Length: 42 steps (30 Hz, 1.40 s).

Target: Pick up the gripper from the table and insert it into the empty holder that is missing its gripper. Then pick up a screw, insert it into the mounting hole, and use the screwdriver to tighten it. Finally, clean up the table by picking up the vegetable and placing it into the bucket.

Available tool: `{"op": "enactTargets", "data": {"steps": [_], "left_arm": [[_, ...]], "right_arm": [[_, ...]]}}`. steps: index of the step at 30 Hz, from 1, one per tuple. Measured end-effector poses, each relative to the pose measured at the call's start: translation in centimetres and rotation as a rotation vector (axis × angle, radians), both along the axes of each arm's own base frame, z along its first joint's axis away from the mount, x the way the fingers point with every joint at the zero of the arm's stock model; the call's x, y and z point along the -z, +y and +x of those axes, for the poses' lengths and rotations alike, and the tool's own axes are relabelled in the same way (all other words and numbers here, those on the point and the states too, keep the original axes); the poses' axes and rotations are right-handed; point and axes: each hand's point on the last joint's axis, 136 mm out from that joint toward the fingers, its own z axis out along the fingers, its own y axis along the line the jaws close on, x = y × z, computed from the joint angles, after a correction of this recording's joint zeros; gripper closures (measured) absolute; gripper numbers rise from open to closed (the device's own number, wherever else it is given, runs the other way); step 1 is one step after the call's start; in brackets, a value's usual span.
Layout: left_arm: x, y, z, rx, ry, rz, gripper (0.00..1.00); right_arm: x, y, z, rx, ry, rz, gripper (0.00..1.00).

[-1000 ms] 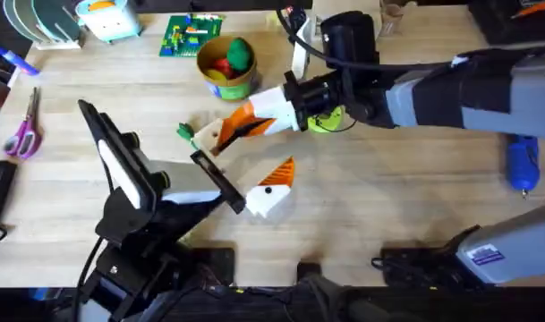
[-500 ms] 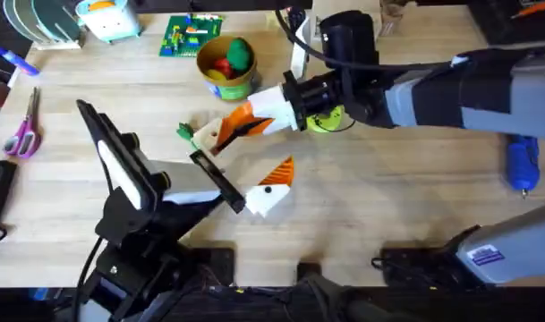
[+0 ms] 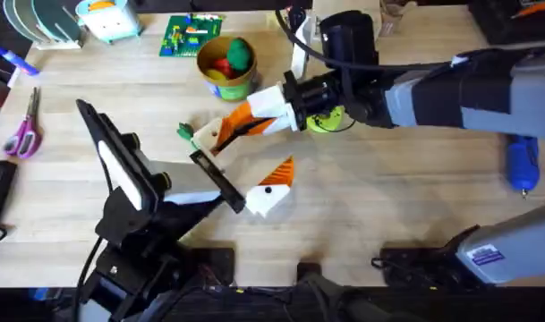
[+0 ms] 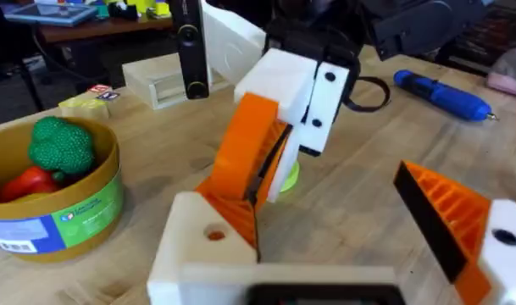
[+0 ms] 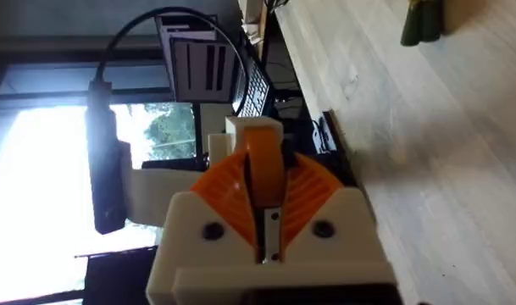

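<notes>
The right end effector (image 3: 225, 132) was clenched on the small orange ribbed plastic gripper (image 5: 262, 166), poised at the white angular plastic holder (image 3: 203, 136) on the left end effector. Light, rigid, slick piece, best pinched across its flat flanks. The left end effector was open.

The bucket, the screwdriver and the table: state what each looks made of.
The bucket: seemingly paper or thin card, tan with a printed green band, matte. The screwdriver: likely moulded plastic, its blue body catching soft highlights. The table: pale wood or a wood-look laminate, with visible plank seams and grain; which one cannot be told.
</notes>
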Motion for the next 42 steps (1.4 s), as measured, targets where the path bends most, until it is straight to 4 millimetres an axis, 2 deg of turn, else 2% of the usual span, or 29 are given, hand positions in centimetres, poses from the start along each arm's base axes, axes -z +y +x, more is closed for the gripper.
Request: {"op": "enactTargets", "data": {"steps": [9, 17, 27, 33, 42], "left_arm": [[0.0, -0.2, -0.3, 0.020, -0.009, 0.006, 0.007], [-0.1, -0.9, -1.0, 0.075, -0.019, 0.010, 0.008], [-0.1, -0.9, -1.1, 0.081, -0.020, 0.011, 0.008], [-0.1, -1.0, -1.3, 0.094, -0.030, 0.016, 0.008], [-0.2, -1.2, -1.4, 0.107, -0.045, 0.025, 0.008]], "right_arm": [[-0.2, -0.4, -0.1, -0.016, 0.009, 0.011, 0.839], [-0.2, -0.3, -0.3, -0.022, 0.010, 0.011, 0.746], [-0.2, -0.3, -0.3, -0.024, 0.004, 0.013, 0.722], [-0.2, -0.5, -0.3, -0.029, 0.010, 0.017, 0.600], [-0.3, -0.6, -0.3, -0.034, 0.017, 0.019, 0.537]]}}
